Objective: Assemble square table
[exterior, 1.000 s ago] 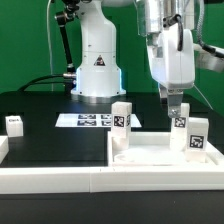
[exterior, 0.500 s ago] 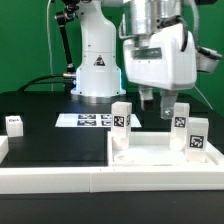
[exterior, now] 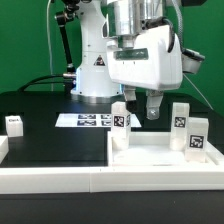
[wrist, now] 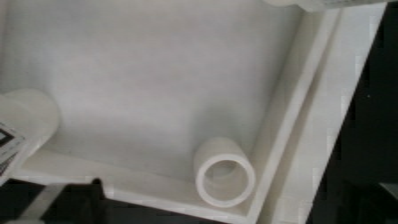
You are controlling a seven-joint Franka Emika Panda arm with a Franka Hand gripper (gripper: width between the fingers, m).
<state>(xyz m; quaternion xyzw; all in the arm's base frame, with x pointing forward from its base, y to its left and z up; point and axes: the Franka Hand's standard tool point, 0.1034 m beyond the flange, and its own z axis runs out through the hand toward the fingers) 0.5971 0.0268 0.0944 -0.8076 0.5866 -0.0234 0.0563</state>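
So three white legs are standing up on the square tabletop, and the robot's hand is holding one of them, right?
Not quite. In the exterior view three legs do stand on the tabletop, but the hand holds nothing; it hangs above the top, between the legs.

I see the square tabletop [exterior: 165, 160], a white tray with a raised rim, lying flat on the black table at about 4 o'clock in the exterior view. Three short white legs stand upright in it, each with a black-and-white tag: one [exterior: 121, 124] at its 10 o'clock corner, one [exterior: 181, 118] at 1 o'clock, one [exterior: 197, 134] just beside it at 2 o'clock. A small white block [exterior: 14, 124] stands well apart at 9 o'clock. In the wrist view I see the tray's inner rim [wrist: 306, 120] and a round socket [wrist: 228, 172] against it.
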